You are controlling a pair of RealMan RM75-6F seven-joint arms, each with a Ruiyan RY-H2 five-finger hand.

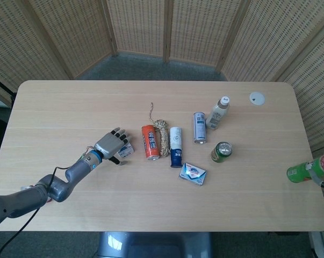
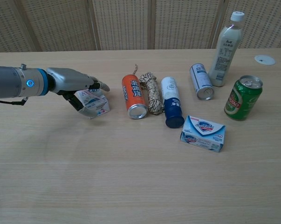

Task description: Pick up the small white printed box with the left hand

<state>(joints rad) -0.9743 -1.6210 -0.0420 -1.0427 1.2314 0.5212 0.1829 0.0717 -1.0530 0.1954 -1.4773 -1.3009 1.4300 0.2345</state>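
The small white printed box (image 2: 97,106) lies on the table left of the orange can (image 2: 133,95). My left hand (image 2: 77,83) reaches over it from the left. Its fingers stretch out straight across the box's top, and the thumb curls down against the box's near left side. The box still rests on the table. In the head view the left hand (image 1: 110,144) covers most of the box (image 1: 127,151). My right hand shows only at the right edge of the head view.
Right of the box lie the orange can (image 1: 149,142), a rope bundle (image 2: 151,91), a blue-and-white bottle (image 2: 171,103), a silver can (image 2: 201,81) and a soap box (image 2: 203,133). A tall bottle (image 2: 225,44) and a green can (image 2: 243,97) stand at the right.
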